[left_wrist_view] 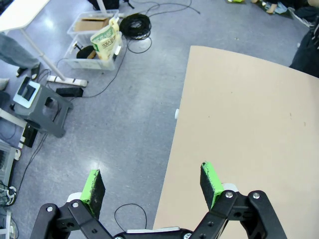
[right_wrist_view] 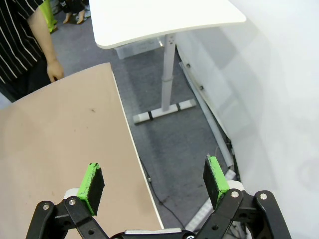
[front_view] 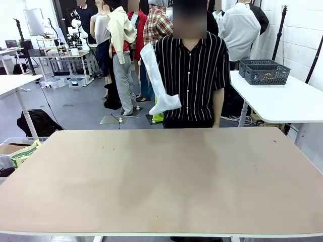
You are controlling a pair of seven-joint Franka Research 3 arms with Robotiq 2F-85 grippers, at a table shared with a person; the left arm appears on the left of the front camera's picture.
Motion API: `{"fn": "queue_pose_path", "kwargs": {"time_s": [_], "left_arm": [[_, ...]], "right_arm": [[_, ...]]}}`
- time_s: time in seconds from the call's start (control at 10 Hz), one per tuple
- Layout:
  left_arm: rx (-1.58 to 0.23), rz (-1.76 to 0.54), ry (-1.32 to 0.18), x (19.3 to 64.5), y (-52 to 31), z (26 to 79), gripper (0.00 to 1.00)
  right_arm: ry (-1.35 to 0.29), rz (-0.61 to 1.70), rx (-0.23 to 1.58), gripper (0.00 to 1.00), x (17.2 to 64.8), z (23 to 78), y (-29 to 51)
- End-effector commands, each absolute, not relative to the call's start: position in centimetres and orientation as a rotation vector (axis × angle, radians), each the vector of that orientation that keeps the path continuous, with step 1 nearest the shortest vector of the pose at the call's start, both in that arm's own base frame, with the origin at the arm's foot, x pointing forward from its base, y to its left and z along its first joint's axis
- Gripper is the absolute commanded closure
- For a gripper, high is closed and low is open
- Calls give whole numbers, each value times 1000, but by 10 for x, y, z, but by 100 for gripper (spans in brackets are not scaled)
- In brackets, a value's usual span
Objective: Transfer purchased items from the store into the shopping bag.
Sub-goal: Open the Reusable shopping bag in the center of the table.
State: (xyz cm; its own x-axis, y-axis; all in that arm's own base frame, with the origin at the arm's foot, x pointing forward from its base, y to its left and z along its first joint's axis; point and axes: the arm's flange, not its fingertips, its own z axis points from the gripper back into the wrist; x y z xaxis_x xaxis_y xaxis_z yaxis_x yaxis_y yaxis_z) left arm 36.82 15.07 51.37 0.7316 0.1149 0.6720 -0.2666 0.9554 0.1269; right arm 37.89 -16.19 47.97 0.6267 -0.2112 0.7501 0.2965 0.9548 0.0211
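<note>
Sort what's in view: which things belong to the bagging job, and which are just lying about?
Job: shopping bag, in front of the person; left gripper and right gripper, both open; table.
Lying about: grey basket on the side table; floor bin; cable coil; step stool.

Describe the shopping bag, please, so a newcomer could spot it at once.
Across the tan table stands a person in a striped shirt. The shopping bag hangs beside that person's chest: limp white plastic, unlike the dark lattice basket farther right.
</note>
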Motion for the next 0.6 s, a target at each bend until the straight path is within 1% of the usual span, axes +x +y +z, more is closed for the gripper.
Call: {"fn": "queue_pose_path", "kwargs": {"time_s": [0.0, 0.5], "left_arm": [[243, 199, -718, 367, 152, 514, 0], [243, 199, -718, 367, 152, 514, 0]], "right_arm": [[-838, -275, -115, 0, 379, 478, -162], [-838, -275, -115, 0, 379, 478, -162]]}}
